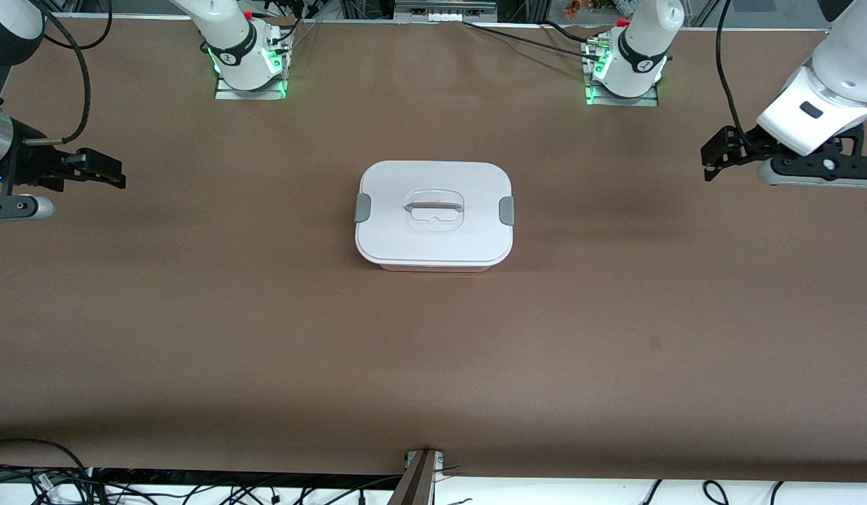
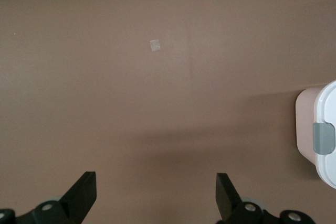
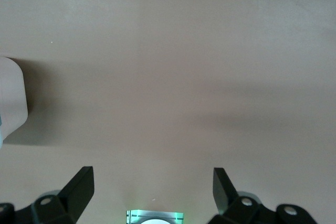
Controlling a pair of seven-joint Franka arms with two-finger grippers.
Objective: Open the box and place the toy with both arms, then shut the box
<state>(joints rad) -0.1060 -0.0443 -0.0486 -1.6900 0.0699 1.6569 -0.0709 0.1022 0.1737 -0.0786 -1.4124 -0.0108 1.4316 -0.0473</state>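
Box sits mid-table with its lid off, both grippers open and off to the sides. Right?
Not quite: the lid is on the box, grey clips at both ends, as the front view shows. The rest holds: left gripper and right gripper are open over bare table.

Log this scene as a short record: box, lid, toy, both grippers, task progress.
box: mid-table, pale pink tub
lid: white, on the box, grey side clips at both ends
toy: not in view
left gripper: open, empty, over bare table toward the left arm's end
right gripper: open, empty, over bare table toward the right arm's end
progress: box not yet opened
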